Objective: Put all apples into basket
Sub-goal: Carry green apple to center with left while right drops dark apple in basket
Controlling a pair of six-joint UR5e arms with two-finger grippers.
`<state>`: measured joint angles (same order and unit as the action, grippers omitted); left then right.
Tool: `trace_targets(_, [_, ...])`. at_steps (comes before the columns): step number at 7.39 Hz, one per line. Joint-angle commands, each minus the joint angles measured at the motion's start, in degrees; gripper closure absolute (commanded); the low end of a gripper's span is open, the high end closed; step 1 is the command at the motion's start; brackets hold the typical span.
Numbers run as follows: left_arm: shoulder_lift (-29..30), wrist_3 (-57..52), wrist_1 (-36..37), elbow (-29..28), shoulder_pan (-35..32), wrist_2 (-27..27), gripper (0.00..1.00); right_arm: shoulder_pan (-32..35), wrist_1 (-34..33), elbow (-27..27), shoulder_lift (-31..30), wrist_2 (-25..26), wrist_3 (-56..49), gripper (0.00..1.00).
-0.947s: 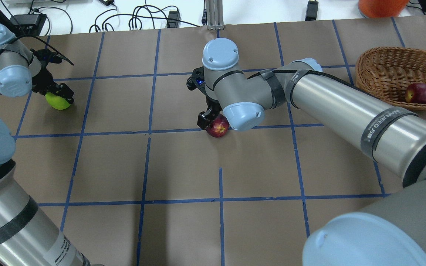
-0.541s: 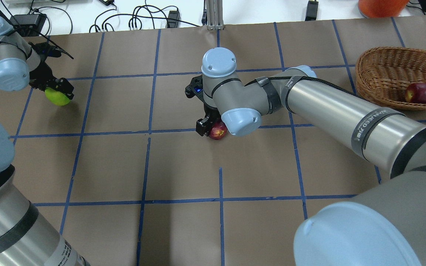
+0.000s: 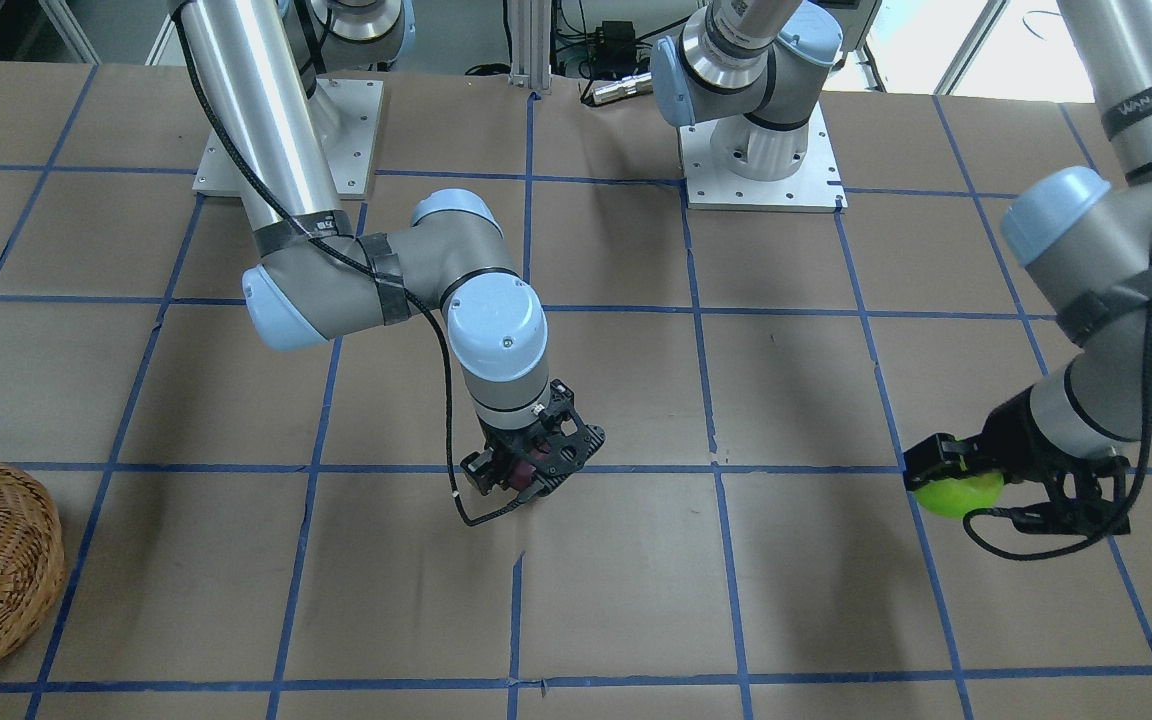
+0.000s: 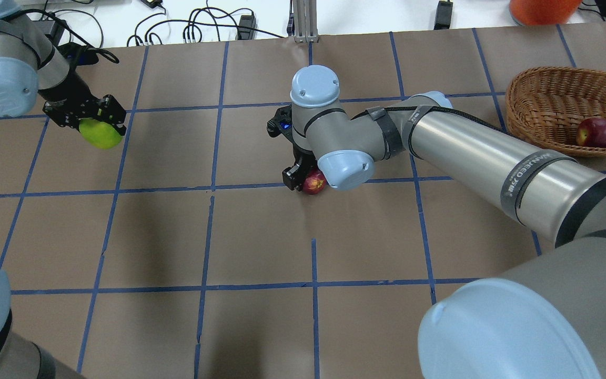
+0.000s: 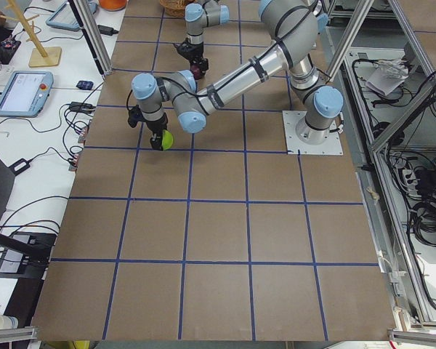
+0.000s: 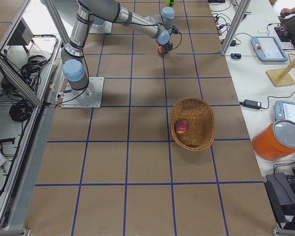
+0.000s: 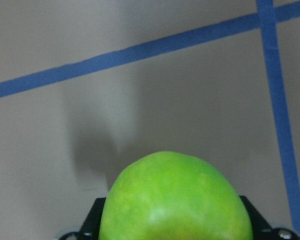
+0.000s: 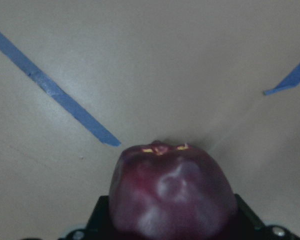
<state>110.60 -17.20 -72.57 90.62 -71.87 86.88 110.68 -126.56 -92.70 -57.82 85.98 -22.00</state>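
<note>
My left gripper [image 4: 97,125] is shut on the bright green apple [image 4: 102,138] and holds it above the table at the far left; the apple shows at the bottom middle of the left wrist view [image 7: 175,200]. My right gripper [image 4: 305,180] is shut on the dark maroon apple [image 4: 314,183] at the table's middle, low over the surface; the apple also shows in the right wrist view [image 8: 172,195]. The red apple with a yellow patch [image 4: 599,132] lies inside the brown wicker basket [image 4: 545,87] at the far right.
My right forearm [image 4: 492,152] stretches across the table between the middle and the basket. An orange container [image 4: 542,10] and cables [image 4: 198,29] lie beyond the table's far edge. The two arm bases [image 3: 761,150] stand on the robot's side.
My left gripper has risen and moved right with the green apple in it. My right gripper stays at the maroon apple, barely shifted.
</note>
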Motion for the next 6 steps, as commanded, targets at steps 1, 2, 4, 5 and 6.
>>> trace_targets(1, [-9.05,11.08,-1.79,7.78,-5.18,-4.07,0.68,-6.39,6.63,2.33,-4.81,0.23,0.21,0.87])
trace_targets(2, [-10.13,23.06,-0.22,9.90,-12.26,-4.08,0.68,-14.71,11.90,4.09,-8.15,1.02,-0.05,0.89])
trace_targets(4, [-6.12,44.79,8.45,10.89,-26.42,-3.99,0.69,-32.98,13.80,4.11,-10.29,4.25,-10.17,0.89])
trace_targets(5, [-3.49,51.93,10.85,10.89,-30.83,-3.82,0.69,-39.68,12.93,5.06,-9.51,6.19,-18.95,0.89])
trace_targets(6, [-1.02,55.75,15.13,10.98,-33.92,-3.64,0.69,-43.67,12.22,6.47,-7.59,6.21,-26.96,0.89])
